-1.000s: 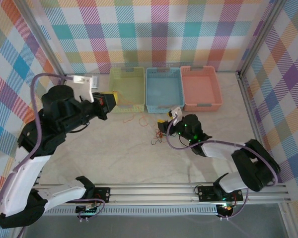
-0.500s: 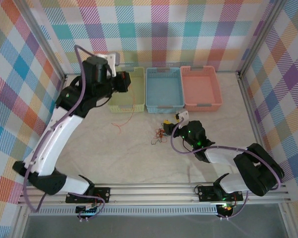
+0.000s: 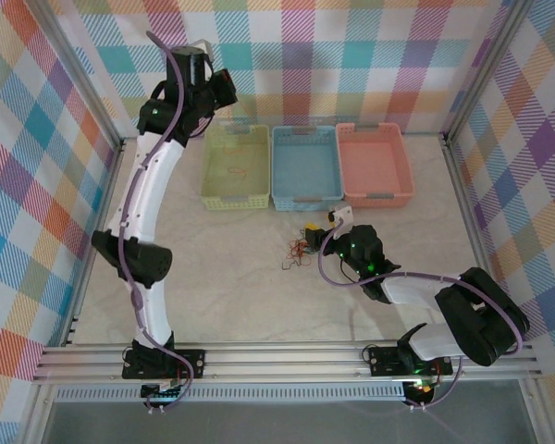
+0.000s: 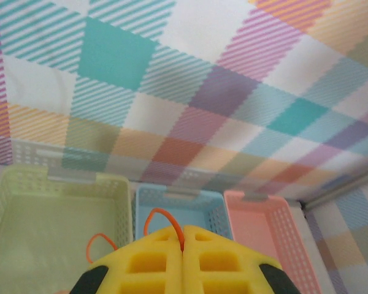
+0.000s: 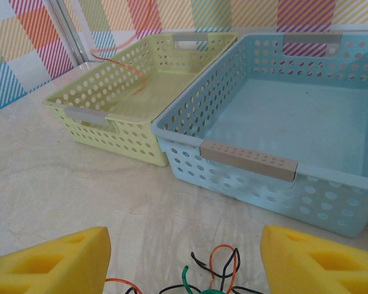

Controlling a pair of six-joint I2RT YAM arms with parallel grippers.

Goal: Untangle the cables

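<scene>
You found the left gripper (image 4: 183, 237) clenched on a single orange cable (image 4: 164, 212) and raised high above the green basket (image 3: 233, 201). In the right wrist view that strand hung down into the green basket. The remaining cables (image 3: 296, 252), orange, green and black, lay knotted on the table (image 3: 222, 287), to the right of the green basket and nearer the arm bases. The right gripper (image 3: 326, 223) hovered low near the knot, on the side away from the green basket, jaws released and empty. Judge the step in hand as depositing one separated cable. The next move calls for you to release the left jaws over the green basket so that the whole strand falls inside its walls. Then address the knot and pinch one strand only, as such thin wire will likely drag its neighbours.
</scene>
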